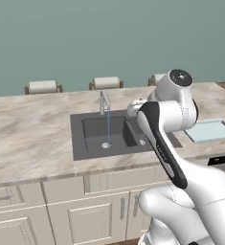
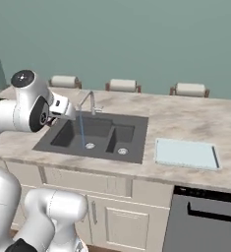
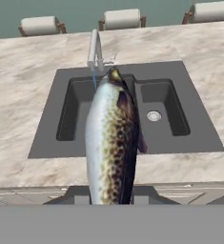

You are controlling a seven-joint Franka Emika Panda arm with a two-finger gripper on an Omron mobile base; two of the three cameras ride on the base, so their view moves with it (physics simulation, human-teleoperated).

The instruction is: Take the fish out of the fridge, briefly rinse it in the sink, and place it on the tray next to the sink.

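Here, water [image 1: 108, 127] in the sink's [image 1: 92, 148] left basin, tray [image 2: 186, 153] bare.

One fish [image 3: 111, 143], one sink [image 3: 127, 138], one tray [image 2: 186, 153], apparently three chairs [image 2: 123, 85].

White arm [image 1: 169, 139] — elbow bent, forearm raised, wrist reaching forward. Hand [image 3: 112, 198] — fingers closed on the fish [image 3: 111, 143], which extends straight out ahead of the fingertips.

Speckled silver fish [image 3: 111, 143] held lengthwise above sink [image 3: 46, 138]; water running; tray [image 2: 186, 153] beside sink.
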